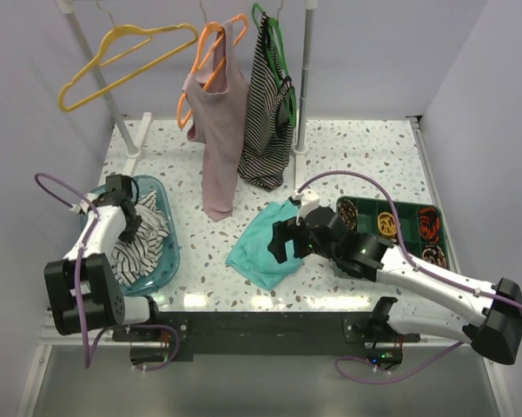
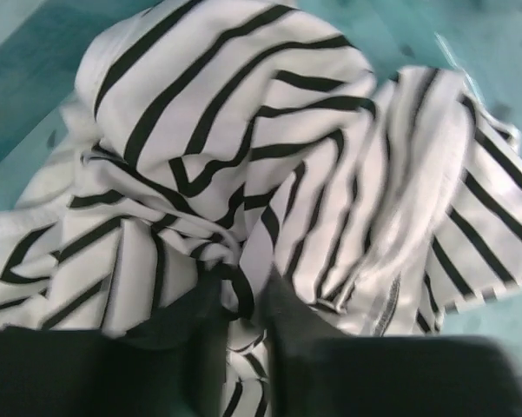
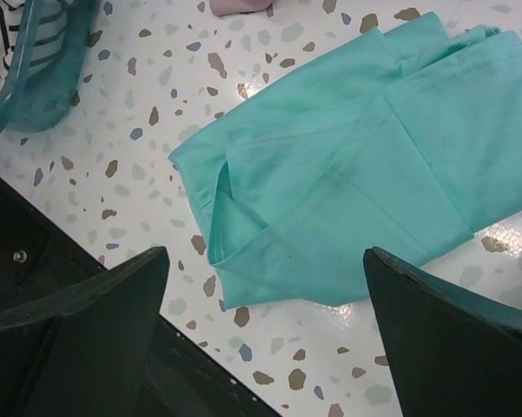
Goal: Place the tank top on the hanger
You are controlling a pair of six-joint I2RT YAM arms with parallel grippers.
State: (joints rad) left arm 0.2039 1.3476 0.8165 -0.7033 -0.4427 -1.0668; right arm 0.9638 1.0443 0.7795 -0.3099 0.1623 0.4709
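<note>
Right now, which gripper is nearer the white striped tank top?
Left. The left gripper sits in the teal basket, pinching a fold of the tank top. The right gripper hovers open over the folded teal garment, well to the tank top's right.

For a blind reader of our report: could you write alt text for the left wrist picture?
A crumpled white top with thin black stripes fills the picture, lying in a clear teal basket. At the bottom edge, the two dark fingers of the left gripper stand close together with a fold of the cloth between them.
</note>
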